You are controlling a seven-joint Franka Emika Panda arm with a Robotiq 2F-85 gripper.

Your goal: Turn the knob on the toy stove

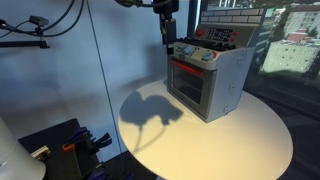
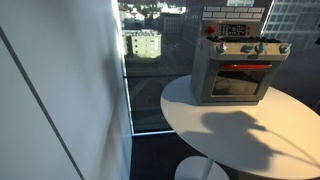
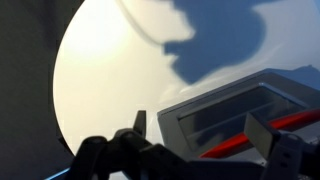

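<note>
The toy stove (image 1: 208,80) is a small grey box with a red-handled glass door, and it stands on a round white table (image 1: 250,140). It shows in both exterior views (image 2: 238,68). A row of blue knobs (image 1: 196,53) runs along its top front edge (image 2: 246,48). My gripper (image 1: 166,38) hangs just above and beside the stove's knob end and does not touch it. In the wrist view the gripper (image 3: 200,135) is open and empty. The stove's glass door (image 3: 235,112) lies between and beyond the two fingers.
The arm's shadow falls on the table (image 3: 100,70) in front of the stove. Dark equipment (image 1: 60,145) sits low beside the table. Windows with a city view (image 2: 145,45) are behind the stove. A pale wall panel (image 2: 60,90) is close to the table's edge.
</note>
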